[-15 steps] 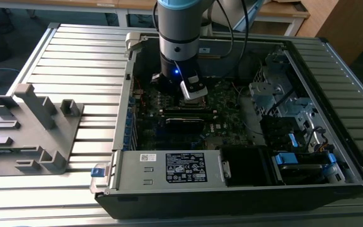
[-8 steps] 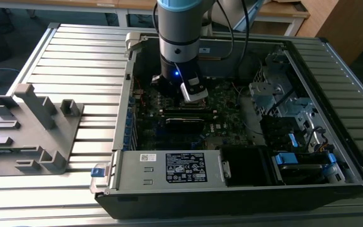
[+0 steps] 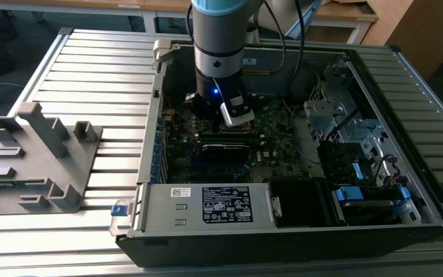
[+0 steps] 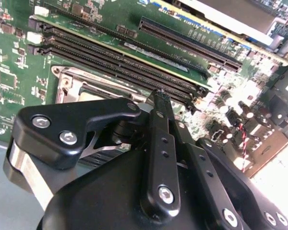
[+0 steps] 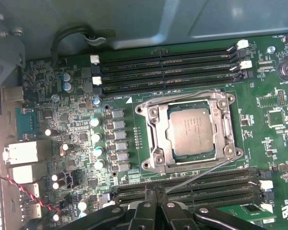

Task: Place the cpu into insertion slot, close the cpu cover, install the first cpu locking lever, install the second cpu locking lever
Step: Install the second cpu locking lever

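In the first wrist view the cpu [image 5: 189, 129] lies flat in the insertion slot [image 5: 233, 125] on the green motherboard. The cpu cover [image 5: 156, 139] is down around it, its cut-out showing the chip's silver top. One thin wire locking lever [image 5: 182, 97] runs along one edge of the socket. The other locking lever [image 5: 201, 173] slants off the opposite edge toward my gripper [image 5: 154, 195], whose fingers are together at the lever's free end. In the second wrist view the gripper [image 4: 159, 96] is shut over the memory slots beside the socket. The exterior view shows the gripper [image 3: 210, 124] low inside the case.
Long black memory slots [image 5: 168, 72] flank the socket on two sides. The open computer case [image 3: 406, 75] lies on a slatted metal table, with a power supply [image 3: 206, 205] at its near edge and drive bays at the exterior view's right. A grey fixture [image 3: 37, 156] stands outside at the exterior view's left.
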